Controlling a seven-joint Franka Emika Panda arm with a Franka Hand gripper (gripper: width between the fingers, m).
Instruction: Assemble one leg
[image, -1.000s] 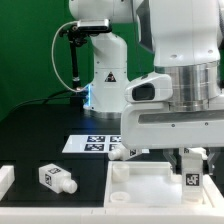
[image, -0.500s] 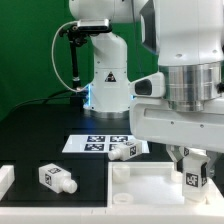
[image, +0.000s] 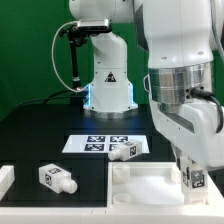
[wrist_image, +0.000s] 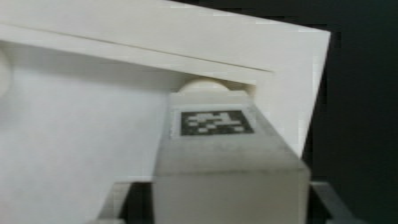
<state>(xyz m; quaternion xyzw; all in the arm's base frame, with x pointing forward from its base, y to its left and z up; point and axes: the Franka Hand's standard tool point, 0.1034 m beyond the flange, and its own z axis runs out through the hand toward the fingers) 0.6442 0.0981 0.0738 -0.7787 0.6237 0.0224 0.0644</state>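
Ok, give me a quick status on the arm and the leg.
End effector shut on a leg, stub end at the white panel's corner. Two more legs loose: one on the table, one by the marker board. Nothing blocking.

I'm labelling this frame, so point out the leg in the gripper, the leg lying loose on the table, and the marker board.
held leg (wrist_image: 215, 125), wrist view, tagged face.
loose leg (image: 56, 177), exterior view, blocky body.
marker board (image: 97, 143), exterior view, tagged top surface.

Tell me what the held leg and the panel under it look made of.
The leg in the gripper looks like matte white plastic: flat, dull faces, a printed black-and-white tag. The panel looks like the same white plastic, smooth, with a moulded raised rim. Neither shows grain or shine, though the wrist view is blurry.
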